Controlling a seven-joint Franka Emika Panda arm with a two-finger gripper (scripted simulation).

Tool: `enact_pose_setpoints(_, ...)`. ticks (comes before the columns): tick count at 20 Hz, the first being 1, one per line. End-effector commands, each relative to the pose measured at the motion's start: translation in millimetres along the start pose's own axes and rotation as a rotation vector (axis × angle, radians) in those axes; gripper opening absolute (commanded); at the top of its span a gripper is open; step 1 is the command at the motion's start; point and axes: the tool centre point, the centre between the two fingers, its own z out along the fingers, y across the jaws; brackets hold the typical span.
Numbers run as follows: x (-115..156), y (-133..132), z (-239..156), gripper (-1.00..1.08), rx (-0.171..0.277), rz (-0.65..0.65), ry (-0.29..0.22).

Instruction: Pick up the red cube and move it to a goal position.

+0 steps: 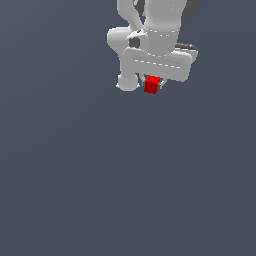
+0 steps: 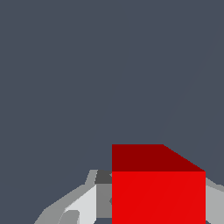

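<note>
Near the top middle of the exterior view, the white gripper point(image 1: 152, 85) is closed on the red cube point(image 1: 152, 84). The cube sits right between its fingers point(image 2: 83, 205), so it goes wherever the gripper goes.

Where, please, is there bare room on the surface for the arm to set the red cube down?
Nearly everywhere: the grey surface lies bare below the gripper in the exterior view and out to both its left and right edges. The only crowded spot is at the top centre, where the gripper and arm hang with the red cube between the fingers.
</note>
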Motion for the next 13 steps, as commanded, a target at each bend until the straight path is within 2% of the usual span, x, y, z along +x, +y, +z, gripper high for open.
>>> enact_pose_setpoints(1,-1.6,-0.9,-13.2,-1.00,0.000,0.000,-0.001)
enact_pose_setpoints(7,-3.0,-2.5,-28.9,-1.00,0.000,0.000,-0.001)
enact_pose_setpoints(13,-1.9,-3.0,-27.6,-1.00,0.000,0.000,-0.001)
